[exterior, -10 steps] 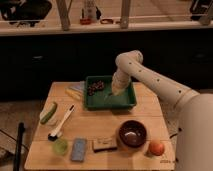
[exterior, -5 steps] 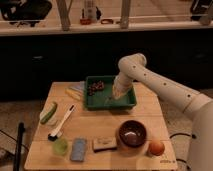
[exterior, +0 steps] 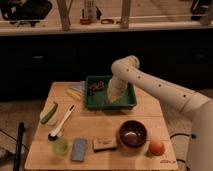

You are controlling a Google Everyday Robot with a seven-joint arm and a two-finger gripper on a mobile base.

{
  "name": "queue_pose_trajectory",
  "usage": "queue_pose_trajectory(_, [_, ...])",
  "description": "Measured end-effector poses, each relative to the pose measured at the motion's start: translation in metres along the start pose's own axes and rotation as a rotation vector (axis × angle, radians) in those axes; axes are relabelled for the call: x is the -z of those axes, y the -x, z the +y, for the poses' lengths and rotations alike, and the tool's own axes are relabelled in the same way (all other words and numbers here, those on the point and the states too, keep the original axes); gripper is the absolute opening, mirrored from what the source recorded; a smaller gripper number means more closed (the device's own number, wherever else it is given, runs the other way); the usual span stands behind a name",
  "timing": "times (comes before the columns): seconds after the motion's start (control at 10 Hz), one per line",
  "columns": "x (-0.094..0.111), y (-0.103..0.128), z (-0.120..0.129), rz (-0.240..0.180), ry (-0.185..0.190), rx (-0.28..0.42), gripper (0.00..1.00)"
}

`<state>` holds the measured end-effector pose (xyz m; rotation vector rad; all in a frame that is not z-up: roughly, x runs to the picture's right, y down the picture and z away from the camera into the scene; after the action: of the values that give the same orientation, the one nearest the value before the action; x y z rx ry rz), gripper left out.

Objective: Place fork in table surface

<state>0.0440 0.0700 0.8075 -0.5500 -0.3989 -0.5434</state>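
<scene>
Since half a second ago little has changed: the white jointed arm (exterior: 160, 87) is still bent down above the dark green tray (exterior: 131, 104), shifted only slightly.

Nearest on the table surface (exterior: 90, 127), a tan plank top with visible grain, are seen a pale green cup (exterior: 60, 146), a blue-grey sponge (exterior: 79, 149), a tan block (exterior: 104, 144), a round brown bowl (exterior: 133, 134) and an orange fruit (exterior: 156, 147). Farther left, a white-handled brush (exterior: 62, 123) with a dark head is laid beside a green vegetable (exterior: 49, 113).

Beyond, the gripper (exterior: 113, 96) is held above the tray; whether its fingers are apart or closed cannot be told. The fork cannot be made out.
</scene>
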Motion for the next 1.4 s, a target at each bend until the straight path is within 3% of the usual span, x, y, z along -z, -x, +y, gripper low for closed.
queue_pose_trajectory(0.9, [-0.044, 0.078, 0.029, -0.069, 0.069, 0.174, 0.00])
queue_pose_trajectory(1.4, [-0.078, 0.093, 0.028, -0.092, 0.086, 0.195, 0.00])
